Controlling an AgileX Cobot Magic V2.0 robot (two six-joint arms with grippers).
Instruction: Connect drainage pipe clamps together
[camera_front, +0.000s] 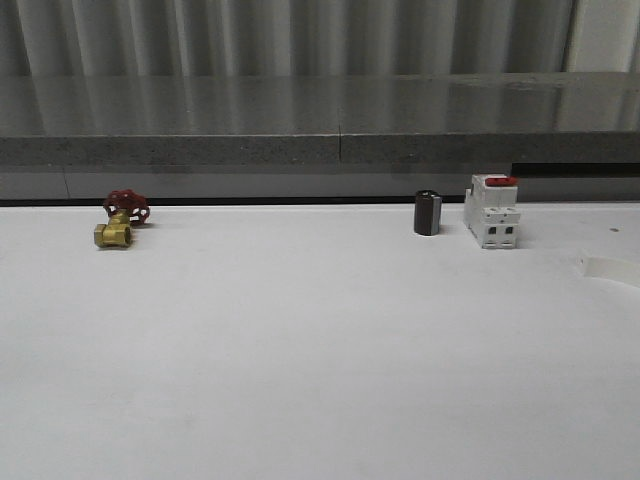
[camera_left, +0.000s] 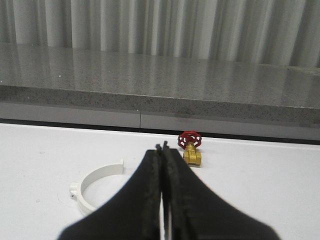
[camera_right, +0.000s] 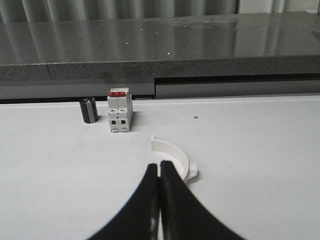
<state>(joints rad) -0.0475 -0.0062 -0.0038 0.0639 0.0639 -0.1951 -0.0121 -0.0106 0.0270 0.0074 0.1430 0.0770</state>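
Two pipe clamp halves (camera_left: 92, 187) (camera_right: 172, 157) lie apart, before the left gripper (camera_left: 163, 150) and right gripper (camera_right: 159, 167), fingers together

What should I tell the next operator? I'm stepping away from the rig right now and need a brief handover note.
Left gripper: shut, empty, above the table. Right gripper: shut, empty.
One clamp half lies on the table in front of the left gripper, short of the brass valve. The other clamp half lies in front of the right gripper, short of the breaker and the dark cylinder.
Done: nothing; the halves are apart and not picked up.
Left: open both grippers, grasp one half each, bring them together and join them.
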